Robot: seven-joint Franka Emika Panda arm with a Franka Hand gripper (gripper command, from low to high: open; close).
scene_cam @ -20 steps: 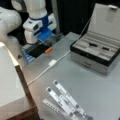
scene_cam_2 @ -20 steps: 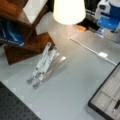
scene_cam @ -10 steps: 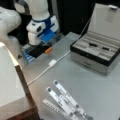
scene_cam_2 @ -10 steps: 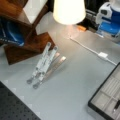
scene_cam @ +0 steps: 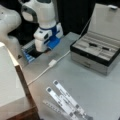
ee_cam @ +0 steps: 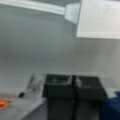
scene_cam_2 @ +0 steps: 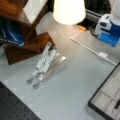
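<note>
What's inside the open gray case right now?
The gray case has lined slots, with two small dark items in the back rows in a front view. The nearest slots show over its front wall. The gripper is elsewhere.

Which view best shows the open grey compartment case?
A front view shows the open grey compartment case whole, lid raised, dividers visible. In a front view, only a corner shows. The wrist view misses it, showing the gripper.
</note>
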